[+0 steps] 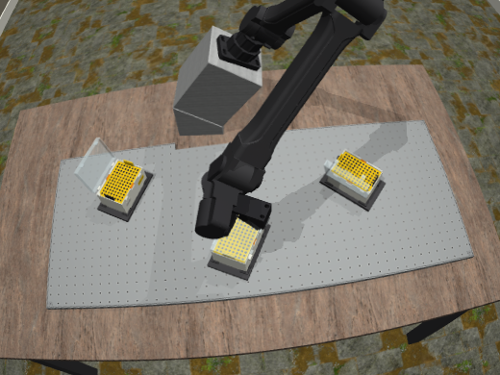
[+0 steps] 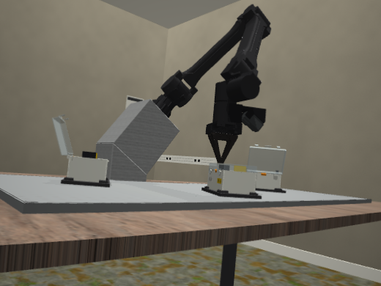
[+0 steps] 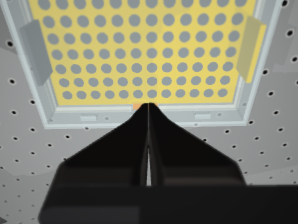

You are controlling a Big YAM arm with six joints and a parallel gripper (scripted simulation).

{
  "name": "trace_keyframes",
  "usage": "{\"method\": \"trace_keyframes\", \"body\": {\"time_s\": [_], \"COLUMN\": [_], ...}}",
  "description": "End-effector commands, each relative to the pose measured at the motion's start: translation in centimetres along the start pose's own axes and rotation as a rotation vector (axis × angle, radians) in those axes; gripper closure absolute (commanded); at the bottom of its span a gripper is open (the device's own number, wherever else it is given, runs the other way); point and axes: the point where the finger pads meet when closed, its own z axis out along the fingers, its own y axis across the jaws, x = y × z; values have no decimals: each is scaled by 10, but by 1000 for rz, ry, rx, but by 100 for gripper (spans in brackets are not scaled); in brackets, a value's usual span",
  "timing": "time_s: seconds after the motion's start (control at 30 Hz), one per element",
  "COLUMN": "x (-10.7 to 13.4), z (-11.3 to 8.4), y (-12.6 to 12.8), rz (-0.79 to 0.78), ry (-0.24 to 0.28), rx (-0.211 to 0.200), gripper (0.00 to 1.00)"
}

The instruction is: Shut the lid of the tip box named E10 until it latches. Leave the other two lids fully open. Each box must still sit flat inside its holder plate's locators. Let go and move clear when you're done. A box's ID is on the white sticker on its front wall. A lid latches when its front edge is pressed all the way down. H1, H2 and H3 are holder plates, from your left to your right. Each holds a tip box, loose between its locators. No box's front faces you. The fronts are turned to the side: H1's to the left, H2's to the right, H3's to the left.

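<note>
Pressing tip-down, the gripper [image 2: 221,160] meets the front edge of the middle box's lid [image 3: 145,118]. Its jaws are pinched together on nothing; the box [image 2: 231,180] lies directly beneath.

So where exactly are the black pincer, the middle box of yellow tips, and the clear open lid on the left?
Black pincer [image 2: 221,160]: exterior view, closed tips.
Middle box of yellow tips [image 1: 238,243]: top view, yellow grid.
Clear open lid [image 1: 94,164]: top view, lid panel.

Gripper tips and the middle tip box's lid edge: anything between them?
Nothing visible: in the wrist view the shut black gripper meets the clear lid's front edge, over an orange tab.
</note>
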Motion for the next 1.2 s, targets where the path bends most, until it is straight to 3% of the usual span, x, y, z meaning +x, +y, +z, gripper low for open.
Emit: {"method": "trace_keyframes", "body": {"time_s": [0.0, 0.07, 0.17, 0.83, 0.87, 0.93, 1.17], "x": [-2, 3, -1, -6, -2, -2, -6], "z": [12, 5, -18, -49, -36, -52, -67], "y": [2, 4, -7, -18, -5, -12, -19], "rz": [-33, -11, -13, -28, -20, -19, -28], "ry": [2, 5, -7, -9, 1, -6, -9], "rx": [-12, -22, 20, 39, 0, 29, 41], "gripper": [100, 100, 100, 100, 100, 100, 100]}}
